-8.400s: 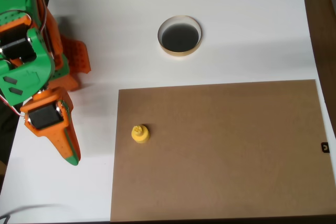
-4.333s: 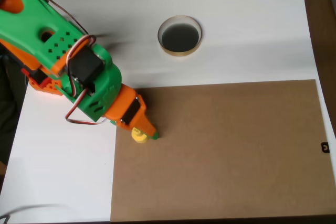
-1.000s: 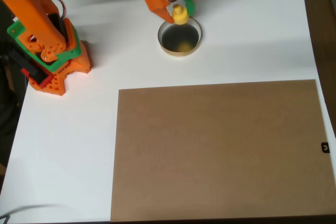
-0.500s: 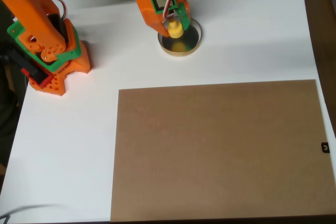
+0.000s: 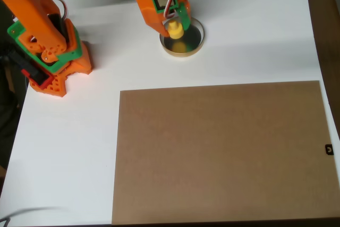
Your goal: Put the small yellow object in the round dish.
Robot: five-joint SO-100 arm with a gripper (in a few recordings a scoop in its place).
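The small yellow object (image 5: pixel 175 29) is over the left part of the round dish (image 5: pixel 192 44), a shallow dish with a cream rim and dark inside at the top centre of the overhead view. My orange and green gripper (image 5: pixel 174 28) reaches in from the upper left and is opening around the yellow object. A yellow reflection shows on the dish's dark floor. Whether the object touches the dish floor I cannot tell.
The arm's orange base (image 5: pixel 50 62) stands at the left edge of the white table (image 5: pixel 249 35). A large brown board (image 5: pixel 223 152) covers the lower right of the table. A dark floor strip runs along the right edge.
Earlier the yellow object stood on the brown board. I grasped it and carried it up to the dish. Then it moved down over the dish's left part.
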